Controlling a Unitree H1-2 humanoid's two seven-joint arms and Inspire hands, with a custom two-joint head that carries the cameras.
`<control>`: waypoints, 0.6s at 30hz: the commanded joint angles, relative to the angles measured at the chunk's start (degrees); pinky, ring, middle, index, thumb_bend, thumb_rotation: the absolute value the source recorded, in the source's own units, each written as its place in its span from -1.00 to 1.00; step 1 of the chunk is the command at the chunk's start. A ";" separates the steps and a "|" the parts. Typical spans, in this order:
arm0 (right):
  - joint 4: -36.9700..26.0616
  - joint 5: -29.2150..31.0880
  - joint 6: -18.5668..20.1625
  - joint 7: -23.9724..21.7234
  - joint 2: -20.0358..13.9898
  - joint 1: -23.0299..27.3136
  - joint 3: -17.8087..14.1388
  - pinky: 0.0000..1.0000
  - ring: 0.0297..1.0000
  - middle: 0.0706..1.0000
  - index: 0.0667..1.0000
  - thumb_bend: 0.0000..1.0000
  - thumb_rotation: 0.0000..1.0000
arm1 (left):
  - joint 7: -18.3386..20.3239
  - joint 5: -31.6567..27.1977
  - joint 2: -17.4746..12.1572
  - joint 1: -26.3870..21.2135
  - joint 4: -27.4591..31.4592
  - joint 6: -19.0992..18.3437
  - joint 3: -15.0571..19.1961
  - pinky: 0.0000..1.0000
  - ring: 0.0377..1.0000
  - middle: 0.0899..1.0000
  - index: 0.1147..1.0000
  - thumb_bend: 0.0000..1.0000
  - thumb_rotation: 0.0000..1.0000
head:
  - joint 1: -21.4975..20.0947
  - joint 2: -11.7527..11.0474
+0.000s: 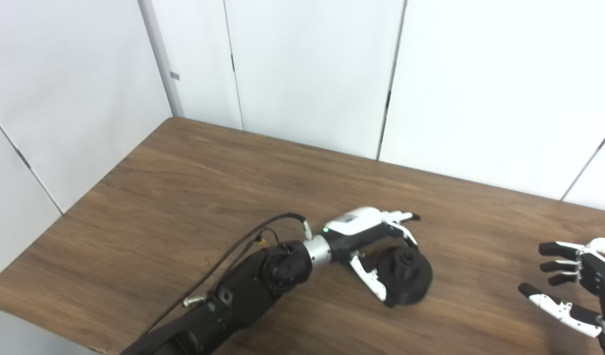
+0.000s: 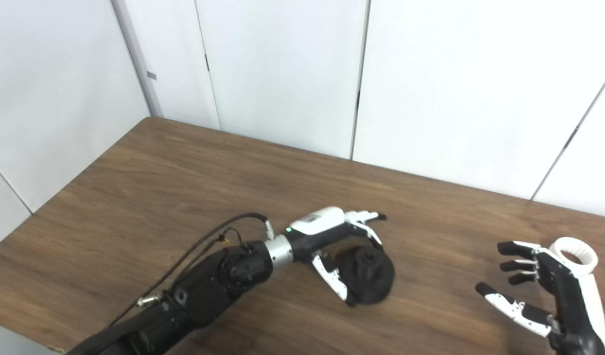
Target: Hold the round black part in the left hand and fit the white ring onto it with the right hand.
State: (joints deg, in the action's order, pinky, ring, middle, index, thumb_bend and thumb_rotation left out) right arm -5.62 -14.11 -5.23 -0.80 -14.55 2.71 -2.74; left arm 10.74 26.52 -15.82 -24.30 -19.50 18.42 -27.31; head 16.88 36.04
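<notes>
While left hand spreads, fingers [image 2: 364, 217] cup black part [image 2: 369, 276].

A wooden table [image 1: 194, 197] with dark brown grain fills the lower part of both views; it spreads beneath both hands and runs well past the left hand toward the far corner. Its near left edge cuts diagonally below the left arm. Behind it — beyond both hands — stands a wall of plain white panels [image 2: 282, 74], split by thin dark vertical seams. One seam [image 1: 388, 93] rises above and behind the left hand. A pale grey post [image 1: 159, 59] stands at the table's far corner, off to that hand's left, with a small grey tab on it.
</notes>
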 commanded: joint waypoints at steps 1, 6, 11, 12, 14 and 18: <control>-1.94 0.33 -0.93 0.43 -0.38 2.11 -0.40 -0.03 0.16 0.31 0.24 0.14 -0.85 | 1.81 2.66 0.25 1.10 -0.53 0.12 -1.83 1.00 1.00 0.97 -0.16 0.04 -0.85 | -0.09 0.05; -2.37 0.28 -0.95 0.40 -0.30 2.11 -0.32 -0.04 0.16 0.32 0.23 0.13 -0.86 | 1.84 3.44 1.27 1.74 -0.21 1.05 -3.42 1.00 1.00 0.95 -0.16 0.04 -0.85 | -0.32 0.22; -3.06 0.62 -0.43 0.35 -0.14 2.10 -0.48 -0.04 0.16 0.31 0.23 0.13 -0.94 | 1.90 3.41 1.89 2.24 -0.62 1.47 -4.26 1.00 1.00 0.95 -0.16 0.04 -0.85 | -1.10 0.58; -3.11 0.53 -0.41 0.36 -0.14 2.13 -0.44 -0.04 0.16 0.31 0.23 0.13 -0.94 | 1.92 3.53 1.86 2.28 -0.61 1.57 -4.39 1.00 1.00 0.95 -0.16 0.04 -0.85 | -1.56 0.66; -3.20 -0.03 -0.31 0.54 0.04 2.22 -0.23 -0.05 0.15 0.30 0.23 0.13 -0.90 | 2.17 3.45 1.54 2.26 -0.59 1.71 -4.40 1.00 1.00 0.96 -0.16 0.04 -0.85 | -4.14 0.81; -3.71 -1.87 -0.59 0.97 0.63 2.21 0.41 -0.07 0.14 0.29 0.25 0.13 -0.85 | 2.10 3.41 0.10 2.51 0.02 2.22 -3.83 1.00 1.00 0.96 -0.16 0.04 -0.85 | -9.31 1.13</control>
State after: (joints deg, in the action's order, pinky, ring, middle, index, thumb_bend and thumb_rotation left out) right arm -7.02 -15.43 -4.94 -0.68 -13.92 2.84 -2.43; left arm 10.55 26.55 -13.58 -22.96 -19.06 21.16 -30.15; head 7.59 37.09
